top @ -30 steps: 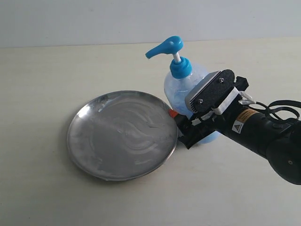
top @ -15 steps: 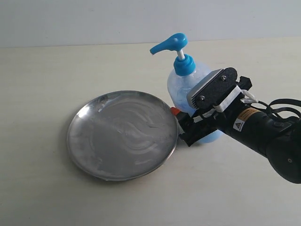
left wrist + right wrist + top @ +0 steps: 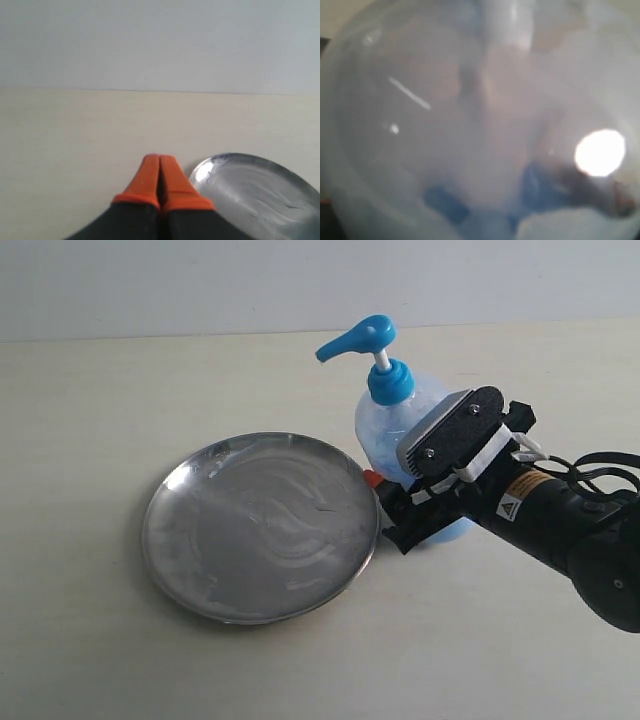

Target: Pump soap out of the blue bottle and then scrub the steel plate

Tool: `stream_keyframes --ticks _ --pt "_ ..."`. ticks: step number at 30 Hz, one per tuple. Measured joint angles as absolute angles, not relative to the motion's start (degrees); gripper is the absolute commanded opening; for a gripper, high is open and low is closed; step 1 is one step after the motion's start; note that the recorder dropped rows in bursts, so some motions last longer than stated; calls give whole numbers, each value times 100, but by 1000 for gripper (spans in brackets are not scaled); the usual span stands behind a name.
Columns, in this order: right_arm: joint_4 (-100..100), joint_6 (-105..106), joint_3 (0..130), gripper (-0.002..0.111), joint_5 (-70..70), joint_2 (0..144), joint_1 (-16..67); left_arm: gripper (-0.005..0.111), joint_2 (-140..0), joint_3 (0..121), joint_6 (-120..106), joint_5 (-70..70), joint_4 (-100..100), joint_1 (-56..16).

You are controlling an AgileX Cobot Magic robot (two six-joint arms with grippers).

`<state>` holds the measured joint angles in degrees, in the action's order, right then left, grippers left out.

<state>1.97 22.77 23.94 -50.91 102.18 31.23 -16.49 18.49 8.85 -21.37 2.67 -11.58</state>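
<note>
The steel plate (image 3: 178, 570) lies flat on the table, with pale swirly smears (image 3: 285, 525) across its middle; I see no separate blob of soap. The blue bottle (image 3: 395, 430) stands just right of the plate, its blue pump head (image 3: 355, 340) up and its spout pointing left over the plate. My right gripper (image 3: 392, 480) reaches in from the right and is shut on the bottle's lower body; one orange fingertip (image 3: 368, 478) shows by the plate's rim. The bottle (image 3: 480, 120) fills the right wrist view as a blur. My left gripper (image 3: 160, 160) is shut and empty, raised well above the table.
The pale table (image 3: 100, 390) stretches to a white wall (image 3: 200, 280) at the back. The right arm's black body and cables (image 3: 570, 520) lie over the table's right side. The left arm is outside the exterior view.
Over the last second the bottle and my right gripper have shifted slightly to the right together. The pump head has swung a little. The plate has stayed put.
</note>
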Motion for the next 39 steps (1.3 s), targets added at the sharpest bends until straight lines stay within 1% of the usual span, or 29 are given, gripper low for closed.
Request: stream_keyframes --ticks 10,19,39 --pt "0 2300 2382 0 -5126 10218 3123 0 -2656 2958 885 -2137 468 -1506" --pt "-56 2300 2382 0 -5126 10218 3123 0 -3505 3713 885 -2137 578 -1566" --pt "-67 2233 2382 0 -5135 10218 3123 0 -3604 3743 885 -2137 578 -1566"
